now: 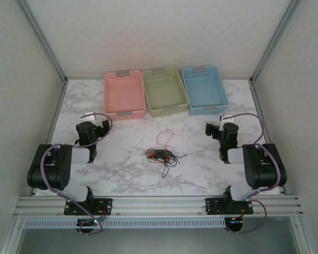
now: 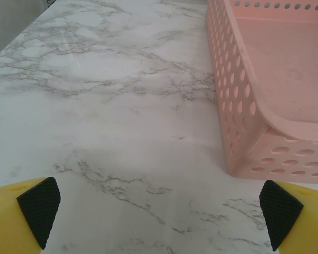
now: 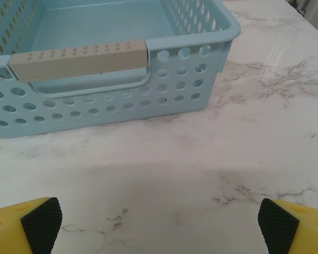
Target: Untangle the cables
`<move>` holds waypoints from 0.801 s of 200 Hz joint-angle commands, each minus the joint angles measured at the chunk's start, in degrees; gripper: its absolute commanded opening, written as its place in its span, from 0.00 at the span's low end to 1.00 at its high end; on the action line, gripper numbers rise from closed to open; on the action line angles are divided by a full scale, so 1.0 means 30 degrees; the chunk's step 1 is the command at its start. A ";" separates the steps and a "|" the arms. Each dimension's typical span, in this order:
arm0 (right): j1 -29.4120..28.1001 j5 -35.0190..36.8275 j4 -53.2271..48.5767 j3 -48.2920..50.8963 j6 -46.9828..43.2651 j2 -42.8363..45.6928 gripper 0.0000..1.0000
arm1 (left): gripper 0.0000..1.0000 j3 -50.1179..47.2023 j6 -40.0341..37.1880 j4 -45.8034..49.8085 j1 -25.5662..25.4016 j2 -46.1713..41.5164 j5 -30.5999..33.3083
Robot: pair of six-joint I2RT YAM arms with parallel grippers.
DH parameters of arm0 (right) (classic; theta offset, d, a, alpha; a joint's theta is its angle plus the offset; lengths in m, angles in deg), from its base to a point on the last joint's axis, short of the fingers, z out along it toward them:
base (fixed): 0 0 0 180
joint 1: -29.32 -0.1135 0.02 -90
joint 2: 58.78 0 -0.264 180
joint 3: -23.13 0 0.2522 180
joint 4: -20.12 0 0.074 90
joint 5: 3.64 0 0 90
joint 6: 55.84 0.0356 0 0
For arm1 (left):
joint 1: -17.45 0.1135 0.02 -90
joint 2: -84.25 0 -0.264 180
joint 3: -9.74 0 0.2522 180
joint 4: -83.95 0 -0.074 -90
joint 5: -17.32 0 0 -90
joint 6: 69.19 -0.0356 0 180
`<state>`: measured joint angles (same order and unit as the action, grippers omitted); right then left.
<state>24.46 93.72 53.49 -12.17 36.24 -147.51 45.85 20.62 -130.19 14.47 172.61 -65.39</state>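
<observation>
The cables point(image 1: 162, 155) lie in a tangled heap of thin red, orange, green and black wires at the middle of the marble table, with one red-orange loop reaching toward the baskets. My left gripper point(image 1: 99, 126) rests at the left, well apart from the heap, and its yellow fingers with black pads point(image 2: 38, 211) stand wide open over bare marble. My right gripper point(image 1: 214, 128) sits at the right, equally far from the heap. Its jaws are open too, black pads point(image 3: 278, 225) at the frame's corners, nothing between them.
Three baskets stand in a row at the back: pink point(image 1: 124, 95), green point(image 1: 164, 91) and blue point(image 1: 203, 90). The pink basket point(image 2: 265, 95) is just ahead-right of my left gripper, the blue basket point(image 3: 95, 69) just ahead of my right one. Frame posts border the table.
</observation>
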 commanded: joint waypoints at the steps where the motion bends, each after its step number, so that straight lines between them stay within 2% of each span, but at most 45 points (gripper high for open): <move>1: 0.0153 -0.0317 0.0084 -0.0372 -0.0271 0.0133 0.99 | 1.00 0.0255 0.0267 -0.0146 0.0117 -0.0096 -0.0305; 45: 0.0266 -0.0489 0.0086 -0.0371 -0.0275 0.0162 0.99 | 1.00 0.0203 0.0239 -0.0178 0.0123 -0.0111 -0.0191; 57: 0.0101 -0.0636 0.0063 -0.0287 -0.0561 0.0428 0.98 | 1.00 0.0374 0.0439 0.0391 -0.0227 -0.0705 0.1402; 63: -0.0185 -0.0232 -0.0008 -0.0157 -0.0791 0.0872 0.98 | 1.00 0.0639 0.0390 0.1508 -0.0523 -0.1546 0.2344; 73: -0.0739 0.0932 -0.0750 0.0085 -0.1017 0.2248 0.98 | 1.00 0.1669 0.0755 0.5194 -0.0895 -0.3377 0.3247; 87: -0.1159 0.1822 -0.4606 -0.0552 -0.0281 0.5048 0.98 | 1.00 0.3710 0.4064 1.0923 -0.0916 -0.5858 0.4291; 94: -0.1186 0.1887 -0.6459 -0.0917 0.0837 0.6360 0.98 | 1.00 0.4198 0.5026 1.2200 -0.0944 -0.6919 0.3501; 105: -0.1229 0.0960 -0.8582 -0.1705 0.1843 0.8264 0.98 | 1.00 0.4160 0.6446 1.2436 -0.1025 -0.8479 0.2105; 122: -0.1228 -0.0278 -1.0768 -0.2019 0.4066 1.0808 0.98 | 1.00 0.4097 1.0337 1.3570 -0.0918 -1.0491 0.2095; 130: -0.1237 -0.1807 -1.1899 -0.2359 0.4693 1.1740 0.98 | 1.00 0.4396 1.1496 1.4647 -0.0800 -1.1125 0.1467; 160: -0.1554 -0.5993 -1.7348 -0.4388 0.6985 1.3797 0.92 | 1.00 0.7723 1.1661 2.0674 -0.0736 -1.1962 -0.3983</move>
<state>20.72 87.49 19.72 -21.06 48.59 -109.04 62.33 48.71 -87.86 12.15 136.96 -64.10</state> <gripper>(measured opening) 0.937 0.997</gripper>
